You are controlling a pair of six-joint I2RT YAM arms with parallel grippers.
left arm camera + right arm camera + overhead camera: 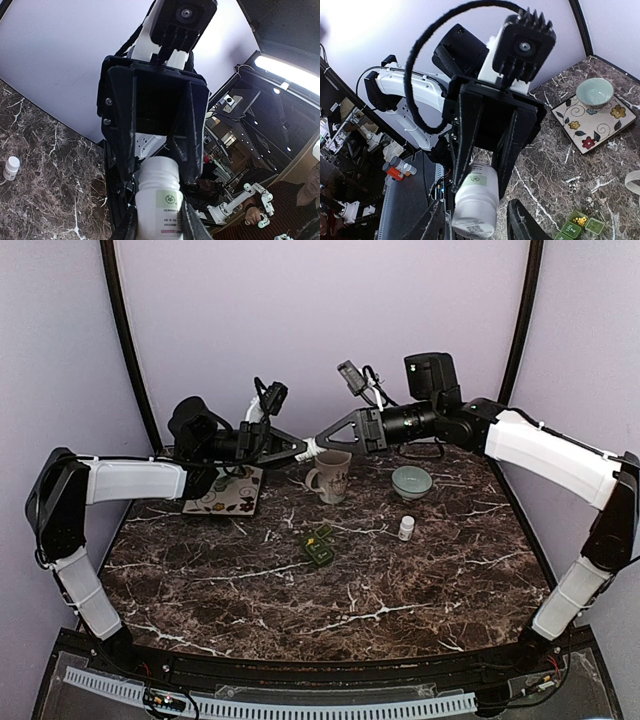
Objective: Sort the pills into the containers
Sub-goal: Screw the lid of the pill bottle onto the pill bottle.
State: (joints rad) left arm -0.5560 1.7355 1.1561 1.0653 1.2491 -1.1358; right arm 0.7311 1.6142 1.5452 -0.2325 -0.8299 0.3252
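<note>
Status: early, I'd say. White pill bottle [476, 200] is up in the air over the far-middle of the tabletop [420, 580], well above the mug's height, held horizontally between the two arms. Left claw [157, 222] is clamped on the labelled body. Right claw [476, 225] straddles the other end, jaws apart, with a sliver of gap each side in the right wrist view, so no grip there yet as far as I can see. Reads as the setup for twisting the cap off; the cap looks to be on, but I can't confirm. Green pill box [319, 546] sits mid-tabletop, with yellow pills visible in one compartment; the other cells are too small to read. Second small white bottle [406, 528] stands capped to its right, untouched. Teal bowl [411, 481] is far right of the mug, floral plate [228, 498] far left under the left arm. No pills visible in the mug or bowl. Left to do: open, pour, sort, so basically everything.
</note>
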